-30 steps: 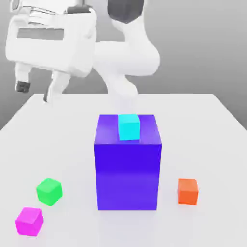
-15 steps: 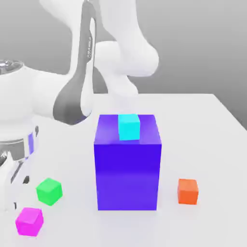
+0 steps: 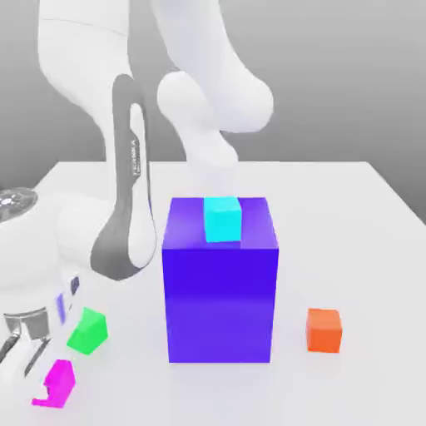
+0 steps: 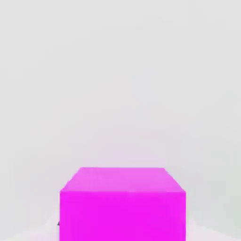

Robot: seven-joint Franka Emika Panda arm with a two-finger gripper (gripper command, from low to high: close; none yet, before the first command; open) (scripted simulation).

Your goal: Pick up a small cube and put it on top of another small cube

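The white table (image 3: 349,208) holds a big blue block (image 3: 220,299) in the middle, with a light blue cube (image 3: 222,219) on top. The gripper (image 3: 25,366) is low at the exterior view's near left, fingers spread, touching the pink cube (image 3: 60,384). A green cube (image 3: 88,330) sits just beside. An orange cube (image 3: 324,329) sits on the right.

A white table (image 3: 333,191) stands before a plain grey backdrop (image 3: 349,75).

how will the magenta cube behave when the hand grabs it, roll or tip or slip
The magenta cube looks flat-faced and as wide as tall, so it should sit stable and not roll. Its smooth, sharp-edged sides suggest something rigid. That plain finish might let it slip in a loose pinch on the white table.
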